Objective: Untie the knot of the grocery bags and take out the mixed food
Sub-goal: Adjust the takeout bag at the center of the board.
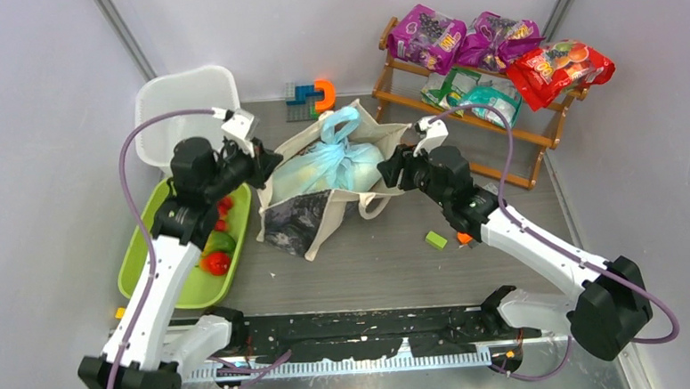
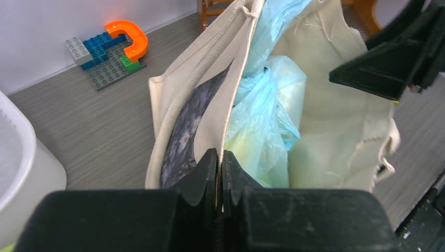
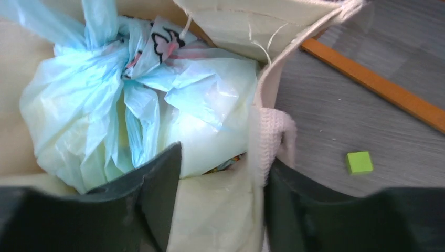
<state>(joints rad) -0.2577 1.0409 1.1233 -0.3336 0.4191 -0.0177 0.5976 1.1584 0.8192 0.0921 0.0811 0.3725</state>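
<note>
With the tote (image 2: 178, 89) being spread, the left gripper (image 2: 220, 163) clenches 1 rim and the right gripper (image 3: 220, 173) straddles the other, jaws parted (gripping nothing), so next it should pinch that rim.

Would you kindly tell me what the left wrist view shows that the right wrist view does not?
Only the left wrist view: the block plate with its orange arch, the white tub and the dark printed panel. Only the right wrist view: the green cube and the wooden rack rail. Both: the knot and the light-blue bag sitting inside the cream tote.
</note>
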